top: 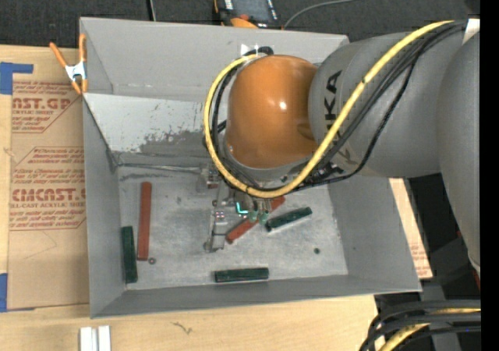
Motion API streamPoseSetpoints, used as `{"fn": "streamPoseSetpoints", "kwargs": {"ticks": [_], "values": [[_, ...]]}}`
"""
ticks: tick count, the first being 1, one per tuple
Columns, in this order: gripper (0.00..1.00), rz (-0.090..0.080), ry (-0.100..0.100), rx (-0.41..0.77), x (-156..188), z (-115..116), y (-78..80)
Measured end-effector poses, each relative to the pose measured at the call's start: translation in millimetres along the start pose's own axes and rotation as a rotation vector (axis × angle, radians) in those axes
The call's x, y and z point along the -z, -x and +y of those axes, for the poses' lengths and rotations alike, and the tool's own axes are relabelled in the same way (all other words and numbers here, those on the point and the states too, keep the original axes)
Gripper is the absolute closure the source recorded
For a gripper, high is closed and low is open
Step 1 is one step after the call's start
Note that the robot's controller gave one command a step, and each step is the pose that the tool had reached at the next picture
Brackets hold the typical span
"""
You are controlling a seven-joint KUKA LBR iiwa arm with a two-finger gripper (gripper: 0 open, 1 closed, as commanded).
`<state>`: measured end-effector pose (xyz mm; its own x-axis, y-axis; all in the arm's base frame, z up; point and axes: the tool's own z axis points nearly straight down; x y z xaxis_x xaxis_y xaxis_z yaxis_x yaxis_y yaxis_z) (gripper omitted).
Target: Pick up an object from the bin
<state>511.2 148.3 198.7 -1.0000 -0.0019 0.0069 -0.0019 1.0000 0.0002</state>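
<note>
The claw (220, 234) hung low over the floor of the grey metal bin (101, 131), a little below the centre of the frame, under the big orange cover (269, 111) of the wrist. The cover and the arm hid most of it, so I could not tell whether the claw was apart or together.

The thing nearest to it was a short red stick (243, 228). It lay flat and slanted, with its lower left end just at the claw. I judged this stick to be the one the claw was set for, because the claw stood at its end and not over the others. Whether the stick was really gripped could not be seen.

A slanted dark green stick (288, 219) lay just right of the red one, touching it or nearly so. This closeness could be a trouble: the claw might push both together.

3 other sticks lay well apart and free on the floor: a long red stick (145, 221) at the left, an upright dark green stick (128, 254) beside it near the left wall, and a lower dark green stick (242, 274) along the bottom wall.
</note>
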Motion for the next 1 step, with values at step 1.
{"fn": "streamPoseSetpoints", "kwargs": {"ticks": [1], "values": [[0.00, 0.000, -0.004, -0.018, -79.5, -69.0, 17.4]]}}
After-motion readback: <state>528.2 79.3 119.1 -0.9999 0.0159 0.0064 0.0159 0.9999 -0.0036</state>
